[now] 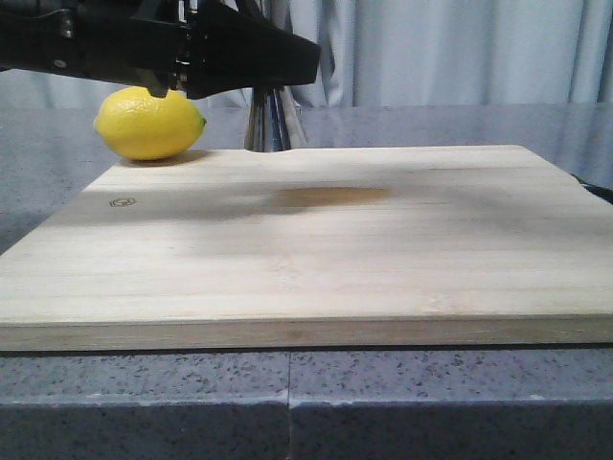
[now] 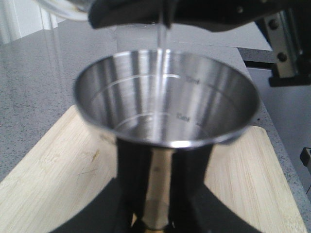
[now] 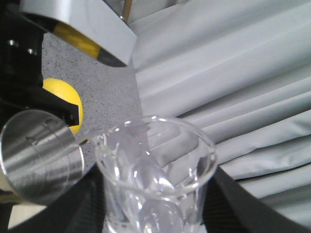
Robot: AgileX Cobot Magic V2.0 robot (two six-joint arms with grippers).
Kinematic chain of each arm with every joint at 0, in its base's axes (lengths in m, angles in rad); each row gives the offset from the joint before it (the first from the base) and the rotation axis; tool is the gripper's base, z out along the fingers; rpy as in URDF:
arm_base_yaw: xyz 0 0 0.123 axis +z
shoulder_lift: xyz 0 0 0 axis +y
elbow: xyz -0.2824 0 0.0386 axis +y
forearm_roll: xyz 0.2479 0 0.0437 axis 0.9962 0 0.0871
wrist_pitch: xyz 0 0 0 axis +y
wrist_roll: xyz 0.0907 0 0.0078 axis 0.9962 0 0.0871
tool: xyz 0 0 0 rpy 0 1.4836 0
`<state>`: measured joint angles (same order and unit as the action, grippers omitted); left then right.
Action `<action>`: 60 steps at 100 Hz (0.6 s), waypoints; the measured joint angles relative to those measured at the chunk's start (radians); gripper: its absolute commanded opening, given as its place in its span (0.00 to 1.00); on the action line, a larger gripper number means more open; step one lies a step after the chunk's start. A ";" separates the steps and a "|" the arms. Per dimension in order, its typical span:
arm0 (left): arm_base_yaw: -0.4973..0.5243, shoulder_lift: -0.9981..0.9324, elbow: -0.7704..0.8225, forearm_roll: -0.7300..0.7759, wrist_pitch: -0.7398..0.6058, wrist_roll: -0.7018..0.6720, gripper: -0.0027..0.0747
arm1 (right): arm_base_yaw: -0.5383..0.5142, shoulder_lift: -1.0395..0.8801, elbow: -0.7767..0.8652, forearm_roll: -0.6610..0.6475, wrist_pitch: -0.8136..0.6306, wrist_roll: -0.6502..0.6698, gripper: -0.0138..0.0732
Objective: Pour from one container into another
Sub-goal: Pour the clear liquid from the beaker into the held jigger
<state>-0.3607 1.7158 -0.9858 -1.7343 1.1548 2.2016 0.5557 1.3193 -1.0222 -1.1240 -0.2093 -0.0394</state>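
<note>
Pouring is under way: in the left wrist view a thin clear stream [image 2: 162, 41] falls from above into the upper cup of the steel jigger [image 2: 165, 104], which the left gripper [image 2: 155, 194] pinches at its gold-banded waist, fingers dark on either side. The glass beaker [image 3: 155, 174] sits pinched in the right gripper [image 3: 155, 213] and tilts toward the jigger's rim [image 3: 41, 155], its lip just above it. A little liquid already pools at the cup's bottom, below the engraved marks. To do this well, I judge the tilt should grow slowly so the stream keeps landing near the cup's centre and not on the rim, while the left arm holds the jigger upright and steady. Both containers hang above the far edge of the wooden board [image 1: 306, 249], near the lemon [image 1: 148, 123]; the front view shows only the jigger's lower cone [image 1: 268, 120] below the dark arms
</note>
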 measured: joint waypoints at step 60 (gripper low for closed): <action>0.000 0.000 0.000 0.000 0.000 -0.004 0.11 | 0.000 0.000 0.000 -0.059 0.004 0.000 0.45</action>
<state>-0.3607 1.7158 -0.9858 -1.7343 1.1548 2.1973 0.5557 1.3193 -1.0222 -1.1832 -0.2052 -0.0394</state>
